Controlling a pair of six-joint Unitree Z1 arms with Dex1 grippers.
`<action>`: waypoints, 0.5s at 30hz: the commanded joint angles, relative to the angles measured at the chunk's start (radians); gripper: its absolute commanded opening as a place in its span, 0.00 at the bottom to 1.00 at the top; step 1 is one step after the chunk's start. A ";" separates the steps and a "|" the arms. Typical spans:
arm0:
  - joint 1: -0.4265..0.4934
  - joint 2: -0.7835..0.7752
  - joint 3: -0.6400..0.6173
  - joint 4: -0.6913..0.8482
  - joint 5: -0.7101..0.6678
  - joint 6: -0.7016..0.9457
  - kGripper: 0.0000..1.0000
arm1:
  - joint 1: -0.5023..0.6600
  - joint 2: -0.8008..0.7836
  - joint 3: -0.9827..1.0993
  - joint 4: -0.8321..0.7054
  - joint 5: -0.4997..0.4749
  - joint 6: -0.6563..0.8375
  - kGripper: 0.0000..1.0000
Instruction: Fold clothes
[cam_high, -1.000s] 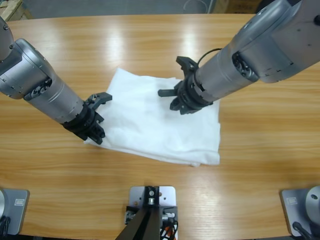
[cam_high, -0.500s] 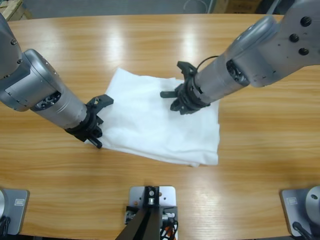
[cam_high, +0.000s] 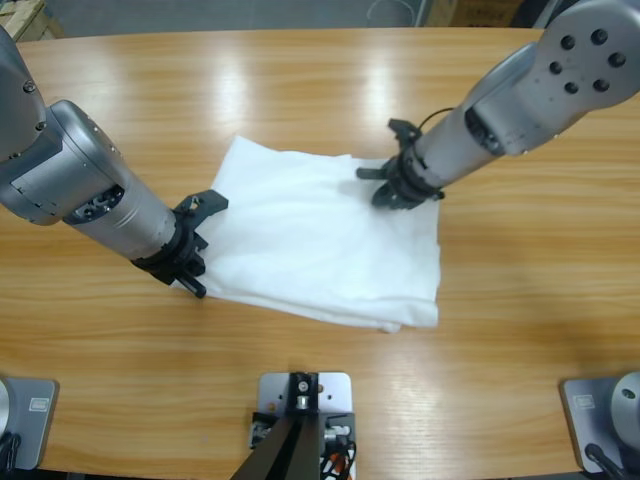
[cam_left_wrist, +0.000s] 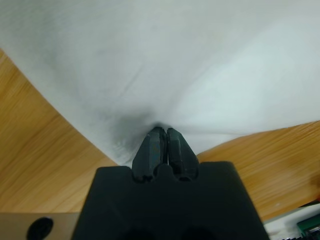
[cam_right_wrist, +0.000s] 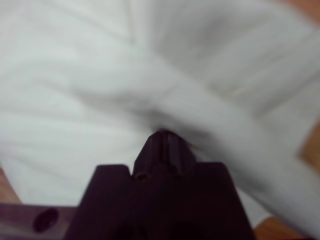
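A white T-shirt (cam_high: 310, 240) lies folded into a rough rectangle in the middle of the wooden table (cam_high: 300, 90); no logo shows. My left gripper (cam_high: 195, 280) sits at the shirt's near left corner. In the left wrist view, the left gripper (cam_left_wrist: 161, 131) is shut, and the T-shirt's fabric (cam_left_wrist: 200, 65) puckers at its tips. My right gripper (cam_high: 382, 196) is over the shirt's far right part. The right wrist view shows the right gripper (cam_right_wrist: 162, 134) shut, with a ridge of the T-shirt's cloth (cam_right_wrist: 100, 75) running to its tips.
Bare wood surrounds the shirt on all sides. Both silver arms slant in over the table, one from the left edge (cam_high: 70, 180) and one from the upper right (cam_high: 540, 90).
The right gripper has moved right and a little toward the far edge across the shirt. The left gripper has turned slightly at the near left corner. The shirt's outline is almost unchanged.
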 joint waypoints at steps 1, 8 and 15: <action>-0.015 0.081 0.048 -0.009 -0.001 -0.019 0.00 | -0.172 0.109 -0.001 0.006 -0.043 -0.093 0.00; -0.015 0.079 0.050 -0.011 -0.007 -0.019 0.00 | -0.203 -0.007 -0.016 0.029 -0.071 -0.161 0.00; -0.013 -0.026 0.011 0.001 -0.021 -0.058 0.00 | -0.111 -0.270 -0.058 0.202 -0.086 -0.160 0.00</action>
